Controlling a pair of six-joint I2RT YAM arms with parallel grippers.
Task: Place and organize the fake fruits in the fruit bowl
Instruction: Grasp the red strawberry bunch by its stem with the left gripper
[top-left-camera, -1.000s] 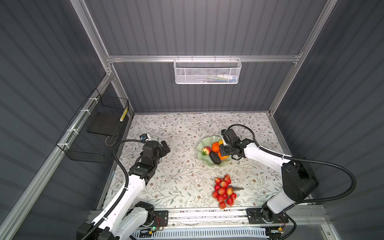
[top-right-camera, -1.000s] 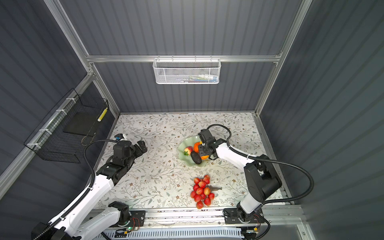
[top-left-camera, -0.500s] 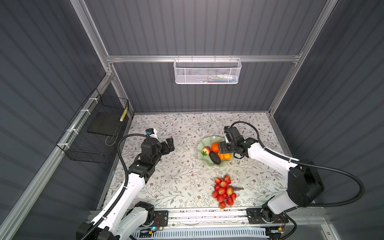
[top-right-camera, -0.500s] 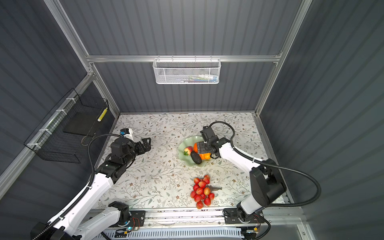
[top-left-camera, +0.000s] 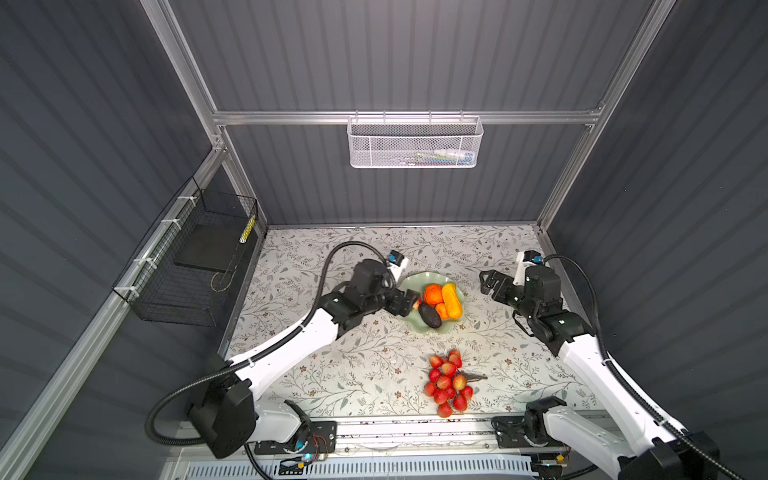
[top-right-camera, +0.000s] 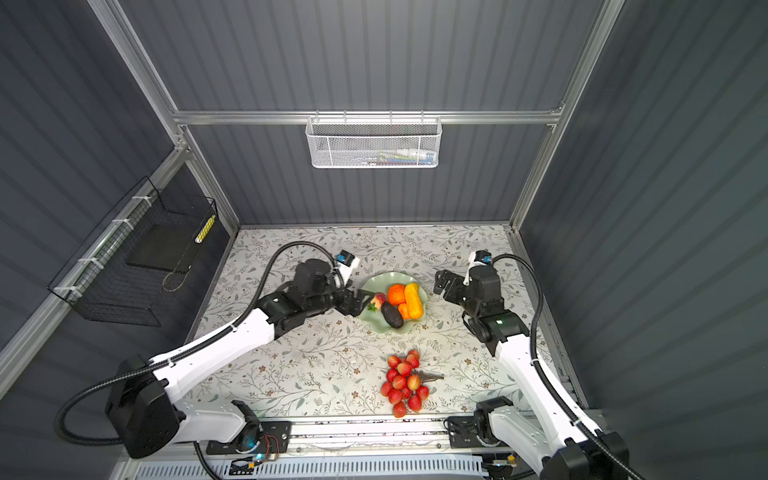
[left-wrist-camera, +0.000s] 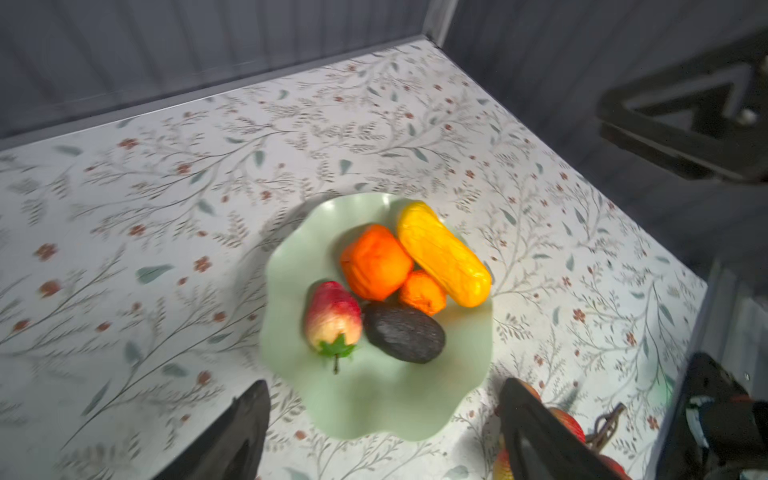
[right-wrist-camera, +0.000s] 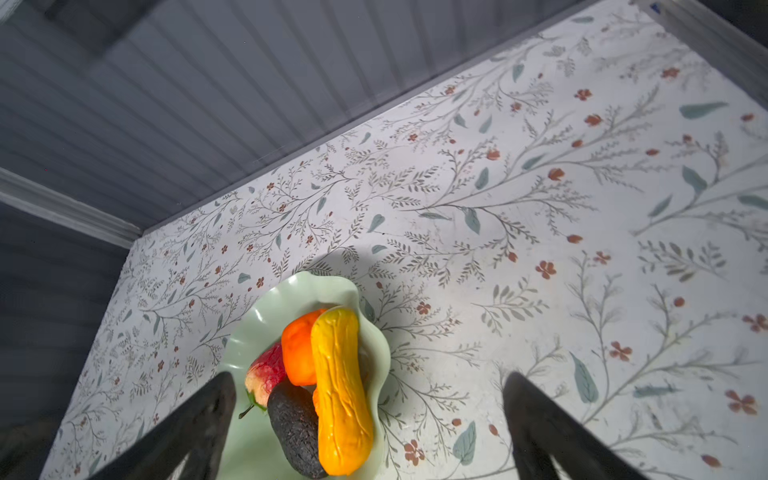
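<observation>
Five fruits are seen in the bowl (top-left-camera: 409, 281): the larger orange (top-left-camera: 433, 294), the smaller orange (top-left-camera: 441, 310), the gourd (top-left-camera: 451, 300), the avocado (top-left-camera: 430, 316) and the strawberry (top-right-camera: 377, 300). The berries (top-left-camera: 448, 382) are left on the table (top-left-camera: 365, 353), near its front edge and well apart from the bowl. The task is therefore judged nearly done, with one fruit not yet fetched.

The left gripper (top-right-camera: 360, 303) is held well above the bowl's left rim, with its jaws spread and nothing between them. The right gripper (top-left-camera: 489, 285) is held clear of the bowl on the right, likewise spread and empty.

Several slips can be foreseen:

- **Left gripper:** if it is lowered to the bowl and then closed or pushed forward, the rim could be nipped. The light bowl could also be tipped or slid, and the strawberry shoved into the avocado.
- **Gourd:** it is laid along the right rim against the oranges and could be rolled out by a small knock.
- **Crowding:** the bowl is shallow and already full, so something may be spilled if the bulky berries are dropped on top rather than set into a bare part.
- **Carrying the berries:** if the bunch is taken by a single berry, it may swing or slip free on the way.
</observation>
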